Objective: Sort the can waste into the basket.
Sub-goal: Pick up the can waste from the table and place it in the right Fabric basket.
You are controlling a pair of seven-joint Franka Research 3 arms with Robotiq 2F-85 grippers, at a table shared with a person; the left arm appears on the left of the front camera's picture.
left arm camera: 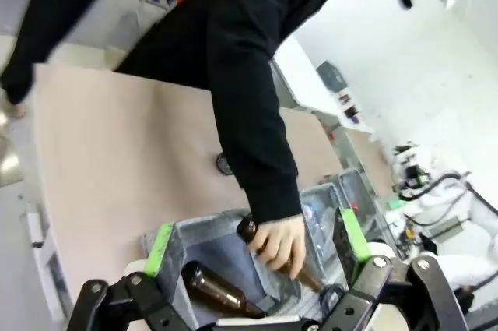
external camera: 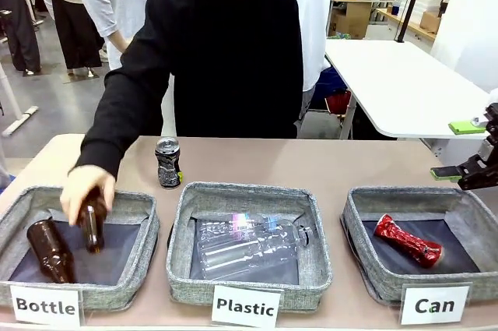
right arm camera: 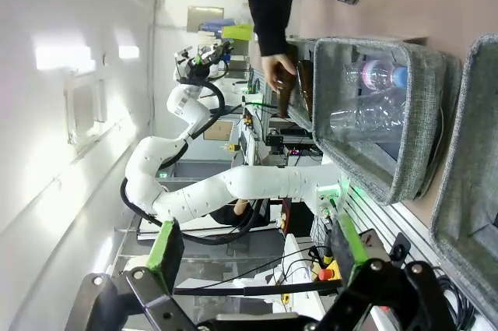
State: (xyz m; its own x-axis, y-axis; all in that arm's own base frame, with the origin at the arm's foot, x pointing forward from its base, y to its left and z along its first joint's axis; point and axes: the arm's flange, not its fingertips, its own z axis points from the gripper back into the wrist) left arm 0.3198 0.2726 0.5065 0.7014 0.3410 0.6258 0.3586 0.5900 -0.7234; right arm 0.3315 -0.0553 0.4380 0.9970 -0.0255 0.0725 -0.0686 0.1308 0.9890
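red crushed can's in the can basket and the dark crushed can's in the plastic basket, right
Not quite: the front view shows the dark crushed metal can standing on the tan table. The red crushed metal can is in the grey woven Can basket.

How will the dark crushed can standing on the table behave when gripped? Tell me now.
The dark crushed can stands upright on the table, so a sideways nudge would probably tip it. Its buckled wall suggests thin metal: likely light, and apt to crumple further under a firm squeeze.
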